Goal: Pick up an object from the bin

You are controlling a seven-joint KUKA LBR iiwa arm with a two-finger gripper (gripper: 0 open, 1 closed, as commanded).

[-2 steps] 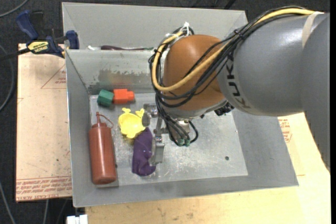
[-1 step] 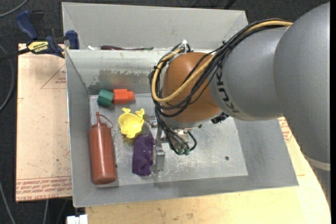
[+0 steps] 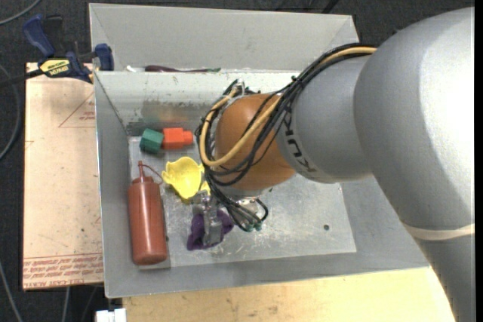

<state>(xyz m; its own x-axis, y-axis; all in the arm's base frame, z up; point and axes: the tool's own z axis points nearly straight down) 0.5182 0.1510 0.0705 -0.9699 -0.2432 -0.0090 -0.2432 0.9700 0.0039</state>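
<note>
My gripper (image 3: 214, 216) is low in the bin's front middle, right on top of a small purple thing (image 3: 198, 234) that lies on the floor and is partly hidden by it. A yellow scoop-shaped piece (image 3: 184, 176) lies just up and left of the gripper, touching or nearly touching it. Further left, a red-brown squeeze bottle (image 3: 147, 219) lies lengthwise along the left wall.
A green block (image 3: 152, 140) and an orange block (image 3: 178, 137) sit side by side near the back left corner. The arm with its orange cover and cables spans the bin's middle and right, hiding the floor beneath.
</note>
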